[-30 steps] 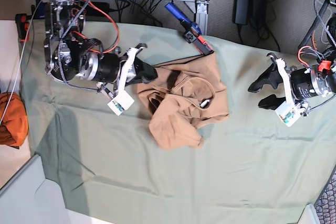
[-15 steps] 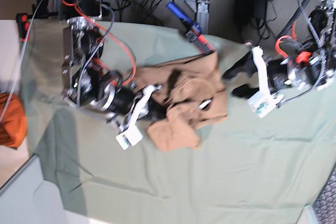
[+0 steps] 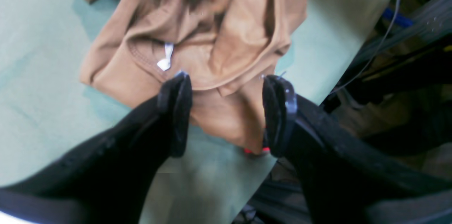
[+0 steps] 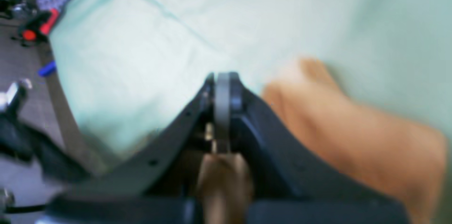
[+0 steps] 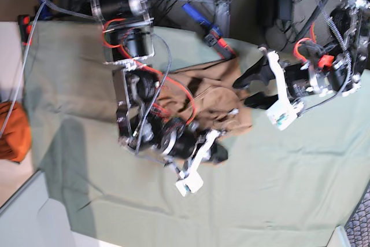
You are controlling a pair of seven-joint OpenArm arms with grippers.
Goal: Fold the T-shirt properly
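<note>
The tan T-shirt [image 5: 217,93] lies crumpled at the back middle of the sage-green table cloth [image 5: 289,189]. My left gripper [image 5: 247,89] is open at the shirt's right edge. In the left wrist view the left gripper [image 3: 227,77] hovers over the shirt [image 3: 229,33], near the neck with its white label [image 3: 165,58]. My right gripper [image 5: 218,153] is at the shirt's front edge, and its arm hides much of the shirt. In the blurred right wrist view the right gripper [image 4: 222,86] is shut, with tan cloth below its fingers and more shirt [image 4: 353,139] to its right.
A deep-orange cloth bundle [image 5: 11,131] lies at the far left, off the green cloth. A blue and red clamp [image 5: 208,30] sits at the table's back edge, just behind the shirt. Cables and power supplies hang behind the table.
My right arm has swung across the shirt from its left edge to its front edge. My left gripper has moved in from the right to the shirt's right edge.
</note>
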